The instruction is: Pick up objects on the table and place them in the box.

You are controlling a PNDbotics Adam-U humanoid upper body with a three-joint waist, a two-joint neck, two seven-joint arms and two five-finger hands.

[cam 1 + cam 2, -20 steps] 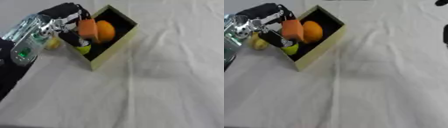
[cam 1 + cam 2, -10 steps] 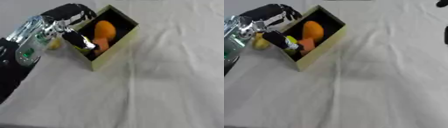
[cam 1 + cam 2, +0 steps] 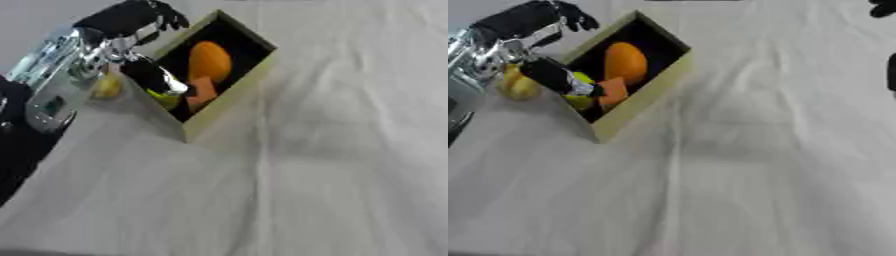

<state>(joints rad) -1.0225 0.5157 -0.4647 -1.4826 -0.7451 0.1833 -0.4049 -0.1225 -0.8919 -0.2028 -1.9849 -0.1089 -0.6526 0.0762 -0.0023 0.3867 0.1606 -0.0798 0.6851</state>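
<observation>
Fingers (image 3: 156, 14) of the robot's left hand (image 3: 131, 20) are spread and slightly bent over the far-left corner of the open, black-lined beige cardboard box (image 3: 229, 95), and they grasp nothing. One black digit with a silver tip (image 3: 560, 78) reaches down across the box's left wall, its tip next to the objects inside; whether it touches them cannot be told. Inside the box lie an orange oval fruit-shaped object (image 3: 625, 61), a small orange block (image 3: 612, 92) just in front of it, and a yellow-green rounded object (image 3: 579, 99) at the near-left corner, partly covered by the digit. Outside the box, just beside its left wall and below the silver wrist (image 3: 61, 55), a small yellow rounded object (image 3: 518, 86) rests on the white cloth-covered table (image 3: 306, 190). Box and contents sit in the upper left of the table. At the upper right edge of the right eye view, dark parts of the right hand (image 3: 884, 8) show; its finger state cannot be told.
</observation>
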